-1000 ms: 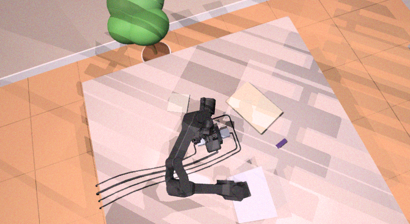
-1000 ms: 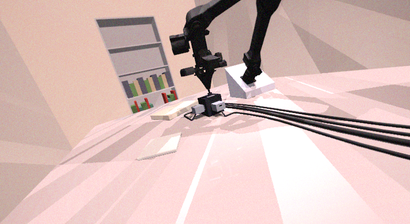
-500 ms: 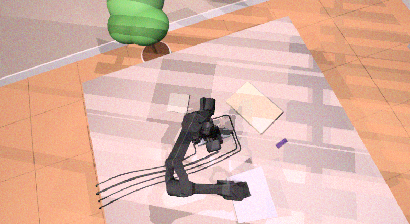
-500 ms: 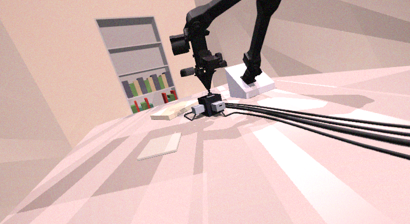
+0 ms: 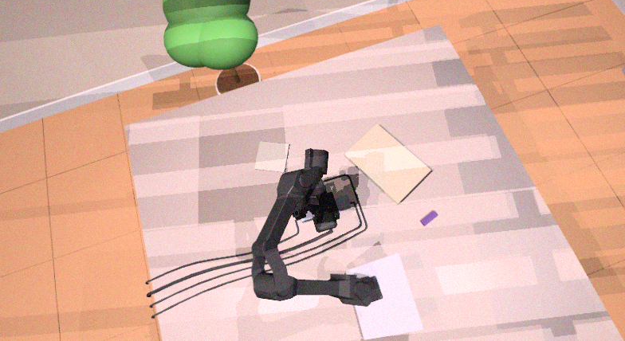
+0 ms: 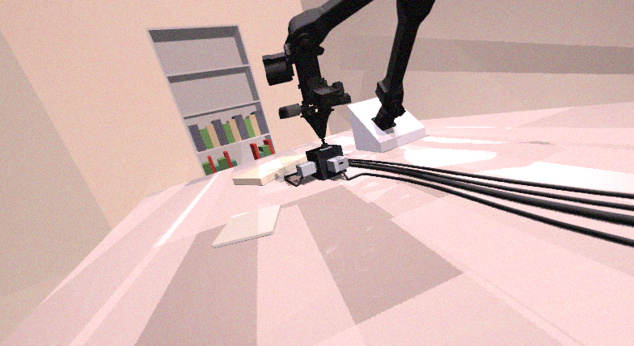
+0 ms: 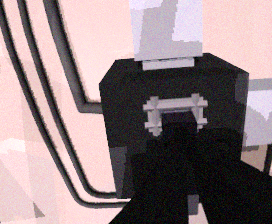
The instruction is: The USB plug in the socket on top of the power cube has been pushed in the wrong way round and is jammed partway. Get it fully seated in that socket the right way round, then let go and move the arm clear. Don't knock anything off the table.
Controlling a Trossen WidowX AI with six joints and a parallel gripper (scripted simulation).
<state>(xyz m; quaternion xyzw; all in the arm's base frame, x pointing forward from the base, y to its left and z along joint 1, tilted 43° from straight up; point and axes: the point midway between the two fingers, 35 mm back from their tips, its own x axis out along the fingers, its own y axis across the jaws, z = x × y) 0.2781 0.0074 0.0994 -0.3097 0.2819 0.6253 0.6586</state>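
Near the table's middle, the gripper [image 6: 323, 139] pinches the small stiff plug [image 7: 177, 120] atop the power cube [image 6: 323, 161]; narrow hold, likely slippery

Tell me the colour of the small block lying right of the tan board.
Purple; the top view shows it best.

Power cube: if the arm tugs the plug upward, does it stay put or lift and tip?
The cube looks small and squat, so tipping seems unlikely. It may lift or slide, though: the gripper is shut on the plug in its top. The stiff-looking cables and side plugs may anchor it somewhat.
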